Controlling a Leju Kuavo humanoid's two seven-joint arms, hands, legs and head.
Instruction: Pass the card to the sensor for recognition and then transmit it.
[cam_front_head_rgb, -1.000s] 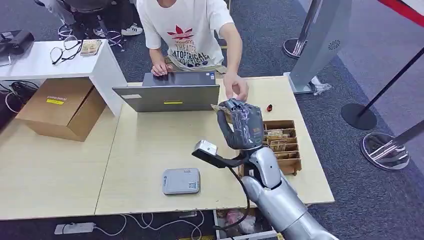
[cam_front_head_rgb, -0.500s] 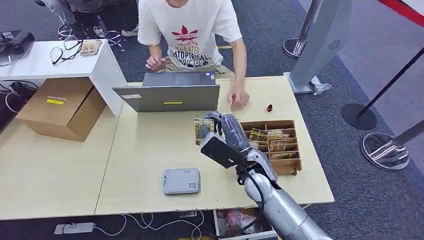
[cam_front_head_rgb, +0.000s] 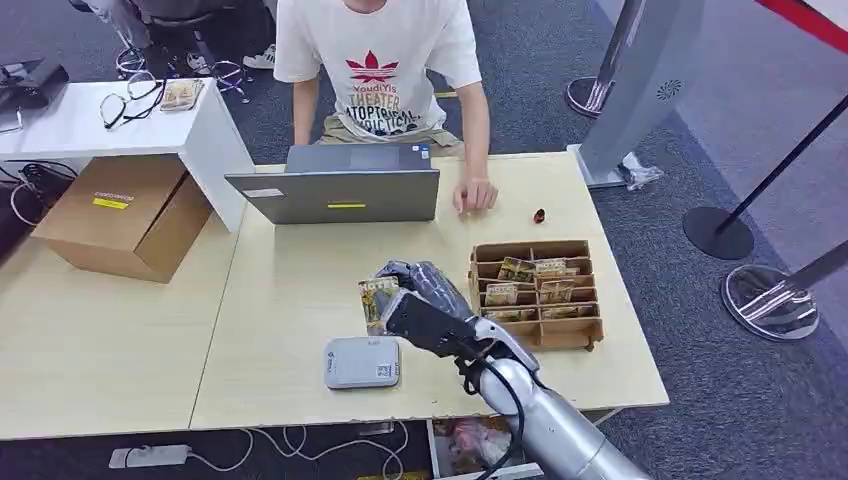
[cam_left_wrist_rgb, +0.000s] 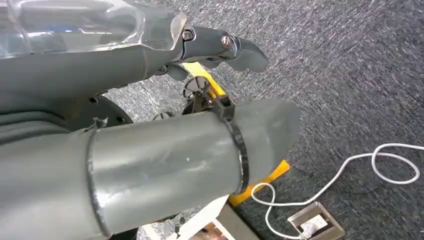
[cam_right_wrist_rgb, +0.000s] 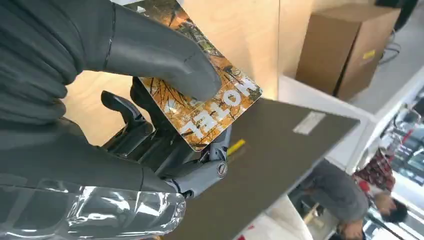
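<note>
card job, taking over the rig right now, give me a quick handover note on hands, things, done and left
Right hand holds the card upright above the table, just beyond the sensor; the thumb presses the card's printed face.
Left hand hangs over the floor, holding nothing.
Tray with more cards sits to the right of the hand; a person sits behind the laptop.
Done: card picked up.
Left: bring the card onto the sensor for reading, then hand it over.

"HOTEL" on the card (cam_right_wrist_rgb: 205, 107) — "THEATER" on the T-shirt (cam_front_head_rgb: 378, 60)
</note>
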